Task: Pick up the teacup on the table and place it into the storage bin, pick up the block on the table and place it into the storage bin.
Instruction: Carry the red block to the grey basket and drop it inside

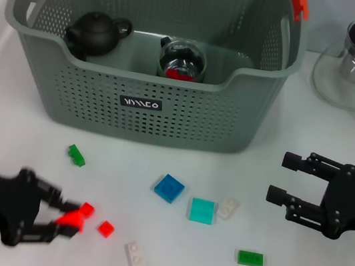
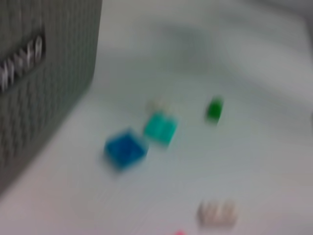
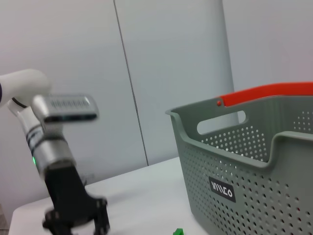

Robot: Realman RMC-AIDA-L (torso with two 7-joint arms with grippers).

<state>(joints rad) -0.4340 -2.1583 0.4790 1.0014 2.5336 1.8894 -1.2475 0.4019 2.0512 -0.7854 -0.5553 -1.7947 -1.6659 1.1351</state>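
Now left gripper (image 1: 68, 218) is low at the table's (image 1: 17, 121) near left, jaws narrowed w/ a red block (image 1: 78, 216) pinched between the tips; 2nd red block (image 1: 106, 229) lies just right of it. Storage bin (image 1: 143, 104) sits far centre, holding a glass teacup (image 1: 183, 60) & a black teapot (image 1: 95, 31). Right gripper (image 1: 280, 176) hovers near right, jaws wide apart, nothing held.
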